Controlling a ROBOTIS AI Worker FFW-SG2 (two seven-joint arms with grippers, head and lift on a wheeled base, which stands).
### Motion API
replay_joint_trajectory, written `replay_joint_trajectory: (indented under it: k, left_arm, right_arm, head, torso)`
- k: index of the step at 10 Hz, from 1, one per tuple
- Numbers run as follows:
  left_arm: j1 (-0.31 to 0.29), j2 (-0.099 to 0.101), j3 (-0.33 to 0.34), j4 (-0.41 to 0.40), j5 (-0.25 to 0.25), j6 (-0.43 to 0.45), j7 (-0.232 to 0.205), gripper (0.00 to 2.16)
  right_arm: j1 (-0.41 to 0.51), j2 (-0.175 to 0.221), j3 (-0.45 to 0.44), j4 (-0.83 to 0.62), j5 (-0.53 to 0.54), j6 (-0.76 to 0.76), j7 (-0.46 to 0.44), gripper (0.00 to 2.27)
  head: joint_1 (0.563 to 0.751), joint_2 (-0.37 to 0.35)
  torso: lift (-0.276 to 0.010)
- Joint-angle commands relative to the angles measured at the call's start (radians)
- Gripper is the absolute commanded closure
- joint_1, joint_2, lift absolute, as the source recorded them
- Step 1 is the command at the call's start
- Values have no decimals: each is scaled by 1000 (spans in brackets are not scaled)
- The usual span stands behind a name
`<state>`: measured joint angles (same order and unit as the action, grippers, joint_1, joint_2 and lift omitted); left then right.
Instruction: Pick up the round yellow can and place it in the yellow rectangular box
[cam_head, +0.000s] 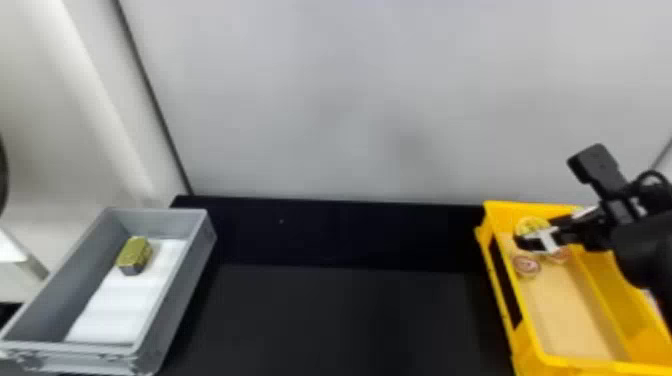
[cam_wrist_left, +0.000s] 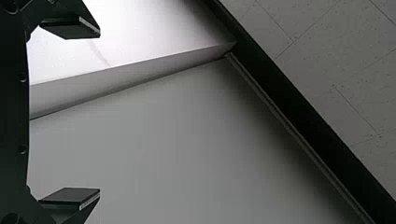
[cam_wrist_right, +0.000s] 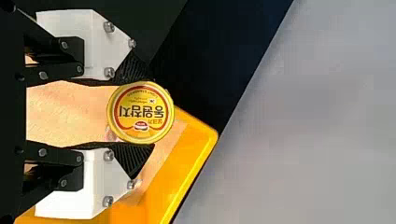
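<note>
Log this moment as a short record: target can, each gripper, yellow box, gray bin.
target: round yellow can, between the right gripper's fingers
right gripper: right gripper closed on the can, at the yellow box's far end
left gripper: left gripper open, nothing between its fingers
box: yellow box, two pinkish round items inside
bin: gray bin, gold block inside
release: not yet
</note>
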<state>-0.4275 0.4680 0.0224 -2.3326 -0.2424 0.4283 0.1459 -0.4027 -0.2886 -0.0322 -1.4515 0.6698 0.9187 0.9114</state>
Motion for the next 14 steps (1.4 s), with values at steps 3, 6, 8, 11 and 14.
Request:
replay_joint_trajectory:
  k: [3,6,8,11,14]
  left_arm:
    - [-2,2,-1,-1,2,0,0,87]
    - [-4,2,-2,-1,3,0,0,87]
    - [-4,2,-4,-1,3,-2,0,87]
    - [-5,2,-6,-1,5,-2,0,87]
    - [-14,2,-12,-1,5,-3,-2,87]
  right_arm:
    - [36,-4,-163,92,9,-42,-26,716]
    - [58,-3,-224,191,-7,-44,-46,716]
    - [58,-3,-238,253,-90,-45,-101,716]
    - [61,-9,-264,319,-194,-48,-179,716]
    - [67,-30,-265,365,-332,-36,-251,716]
  head:
    - [663,54]
    - [663,54]
    - [663,54]
    - [663,54]
    - [663,54]
  torso:
    - [-10]
    - [-10]
    - [-10]
    - [-10]
    - [-10]
